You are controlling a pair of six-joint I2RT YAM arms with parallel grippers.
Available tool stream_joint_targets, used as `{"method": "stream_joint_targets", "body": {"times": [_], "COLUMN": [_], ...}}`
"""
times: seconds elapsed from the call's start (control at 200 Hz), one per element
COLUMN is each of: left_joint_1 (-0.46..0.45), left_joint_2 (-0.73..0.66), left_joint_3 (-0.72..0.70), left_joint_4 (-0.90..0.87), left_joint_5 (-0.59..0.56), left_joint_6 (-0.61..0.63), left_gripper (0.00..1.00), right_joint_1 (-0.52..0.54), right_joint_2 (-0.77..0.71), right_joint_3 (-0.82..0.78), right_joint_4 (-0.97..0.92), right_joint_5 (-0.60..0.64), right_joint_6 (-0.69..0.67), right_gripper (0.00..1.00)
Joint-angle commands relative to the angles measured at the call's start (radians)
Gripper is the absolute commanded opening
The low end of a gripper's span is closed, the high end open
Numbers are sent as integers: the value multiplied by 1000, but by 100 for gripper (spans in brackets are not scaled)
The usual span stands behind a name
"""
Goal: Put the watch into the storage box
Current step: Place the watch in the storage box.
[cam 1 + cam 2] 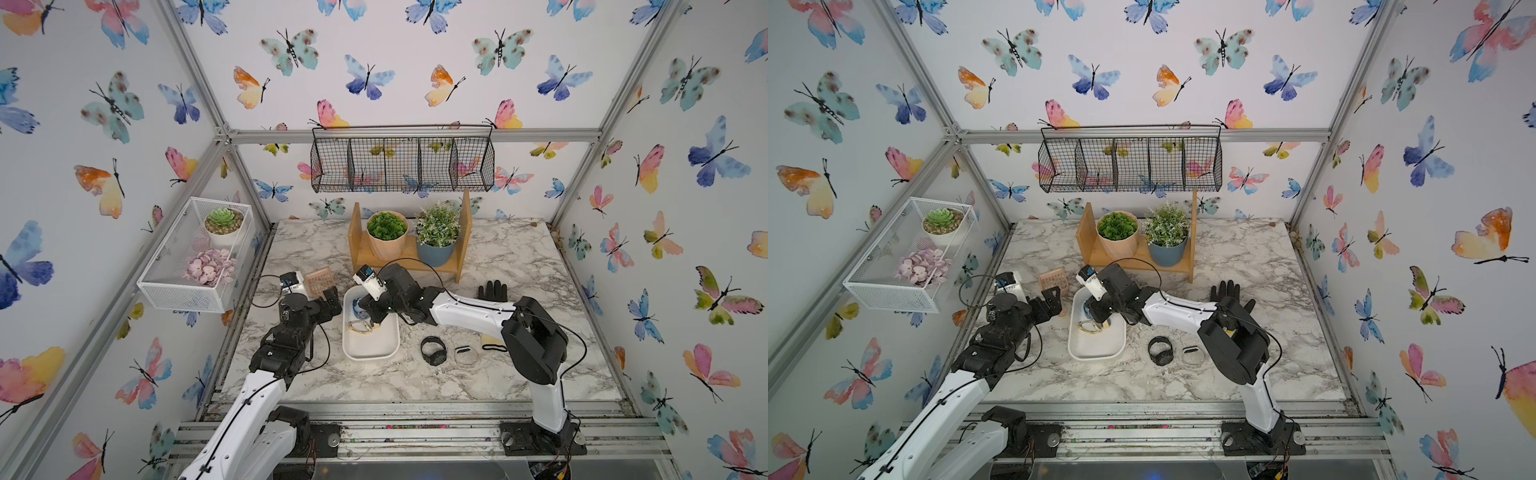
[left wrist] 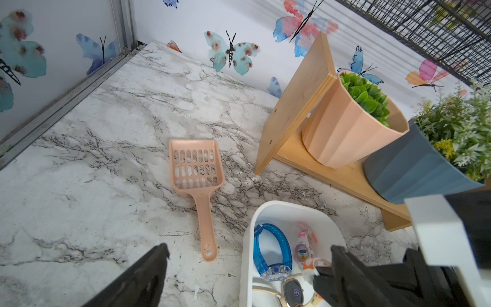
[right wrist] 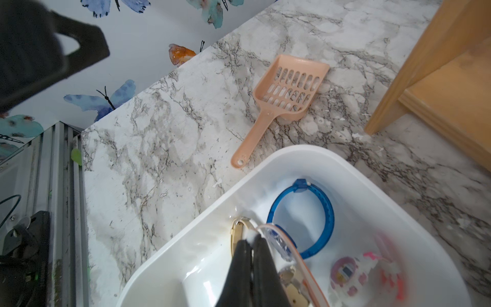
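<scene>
Where the grey-veined marble-patterned tabletop (image 1: 519,257) floors a booth of aluminium rails and walls papered with watercolour butterflies, the small black wristwatch (image 1: 433,351) lies on the bare surface, just beside the right-hand wall of the shallow white plastic tray (image 1: 370,353) and outside it. A thin clear bracelet ring (image 1: 465,355) sits next to the watch, and a black glove (image 1: 493,290) lies further back. The right claw (image 3: 251,240) reaches into the tray, jaws clenched together beside a blue translucent watch (image 3: 329,212) and a pink-and-white toy watch (image 3: 350,273); whether it pinches a strap I cannot tell. The left claw (image 1: 332,301) hovers at the tray's other side, jaws spread, holding nothing. A peach slotted plastic scoop (image 2: 195,170) rests behind the tray. At the back stands a wooden shelf (image 1: 356,237) with two potted plants, a black wire basket (image 1: 403,162) hangs above it, and a white mesh basket (image 1: 183,291) is fixed to the left wall
</scene>
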Motion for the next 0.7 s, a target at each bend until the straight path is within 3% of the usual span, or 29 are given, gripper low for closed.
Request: {"method": "stream_joint_targets", "body": {"times": [0.0,0.591,0.696], "left_joint_1": [4,3,3], "left_joint_2": [-12,-21,-22], "left_joint_3": [-23,-23,-25], "left_joint_4": [15,2,2], "left_joint_5": [23,53,58], "left_joint_6": [-9,17,16], "left_gripper": [99,99,98], "right_joint_1": [5,5,5], "right_joint_2": [54,246,261], "right_joint_3": [76,242,254], "right_joint_4": [12,-22,-31], "right_joint_5": [33,68,70], "right_joint_6": [-38,-61,-61], "right_gripper": [2,4,12]}}
